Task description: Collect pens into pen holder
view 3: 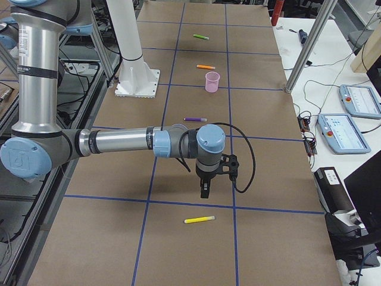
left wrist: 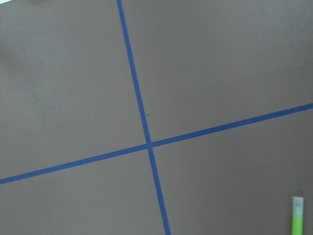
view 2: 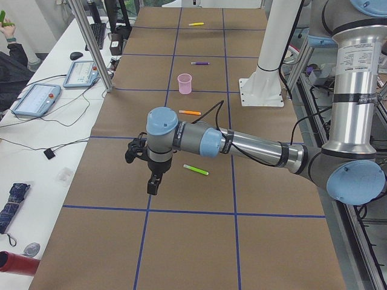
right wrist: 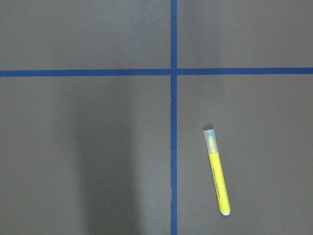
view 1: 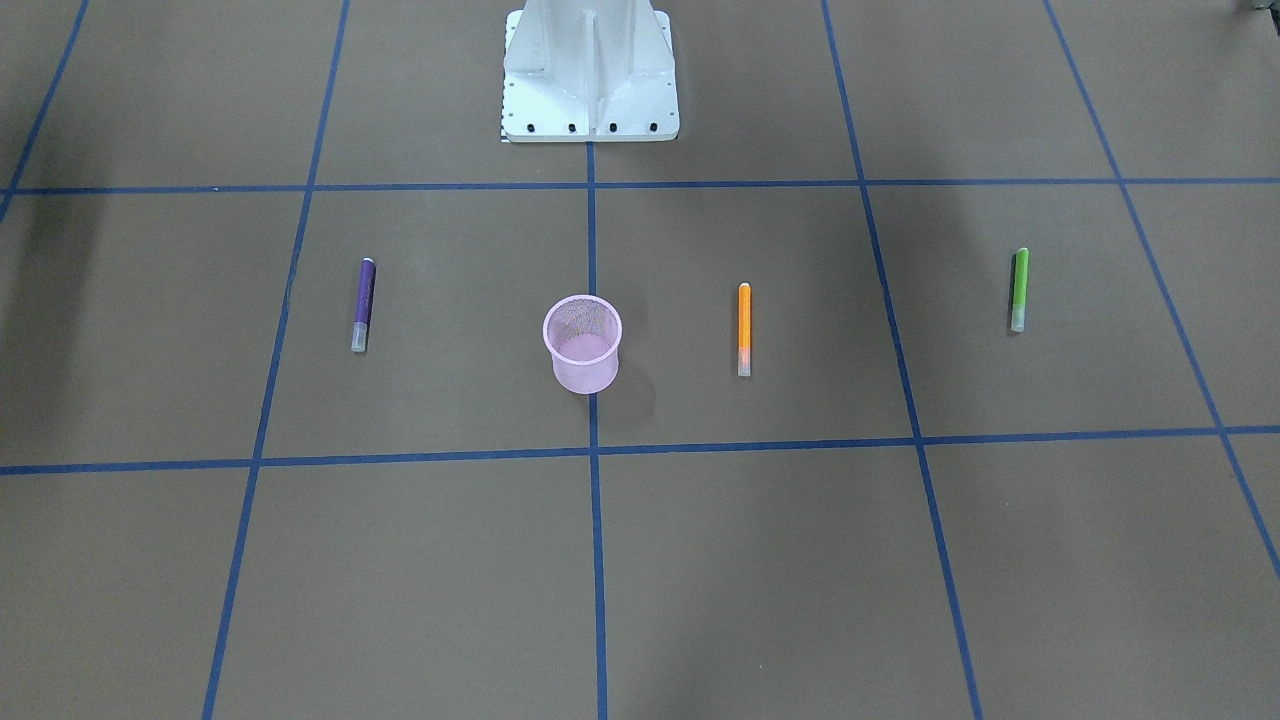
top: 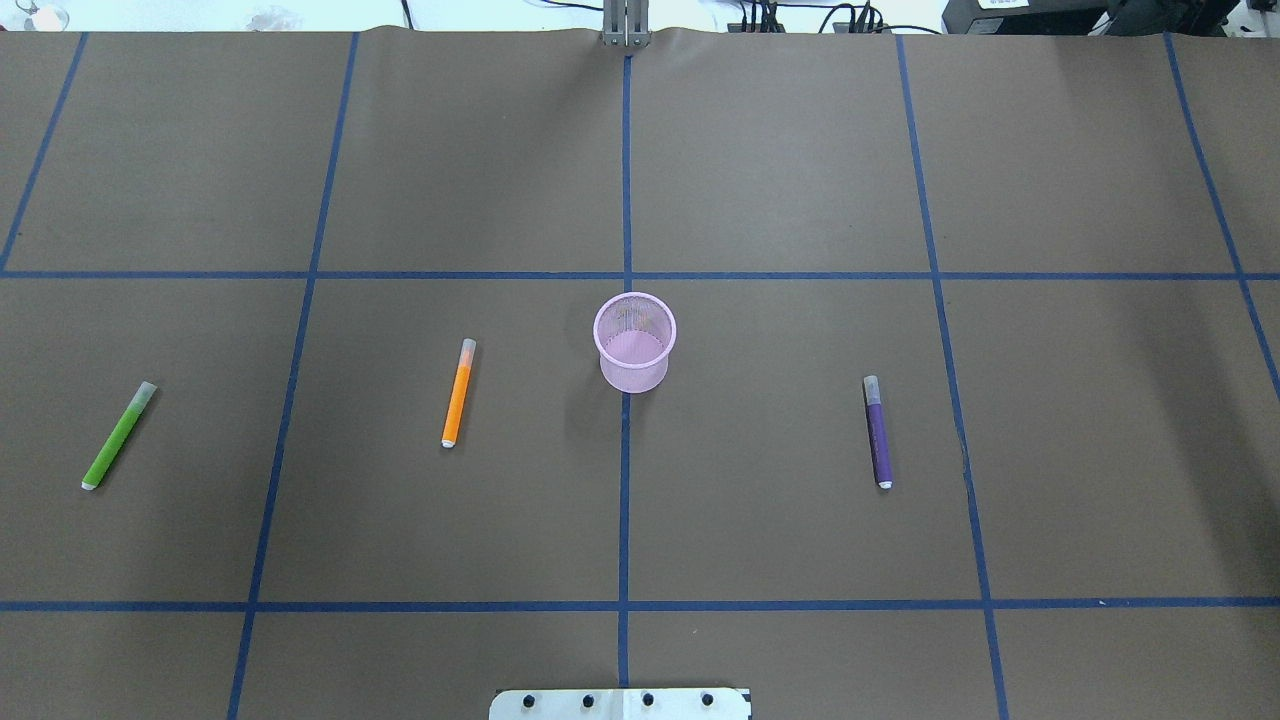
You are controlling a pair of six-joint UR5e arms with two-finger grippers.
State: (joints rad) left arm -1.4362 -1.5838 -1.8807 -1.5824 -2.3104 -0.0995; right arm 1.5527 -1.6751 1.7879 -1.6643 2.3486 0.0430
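The pink mesh pen holder [top: 635, 342] stands upright at the table's middle and looks empty. The orange pen [top: 458, 393] lies to its left, the green pen [top: 119, 436] far left, and the purple pen [top: 878, 432] to its right. My left gripper [view 2: 154, 186] shows only in the exterior left view, hanging above the table beside the green pen [view 2: 195, 170]; I cannot tell whether it is open. My right gripper [view 3: 204, 190] shows only in the exterior right view, above a yellow pen [view 3: 199, 220]; I cannot tell its state either. The left wrist view catches the green pen's cap end [left wrist: 297, 215].
The yellow pen [right wrist: 216, 171] lies past the purple pen at the table's right end. The white robot base [view 1: 590, 75] stands at the near middle. Blue tape lines grid the brown table. Metal posts [view 2: 91, 42] and control tablets [view 2: 35, 99] stand on the operators' side.
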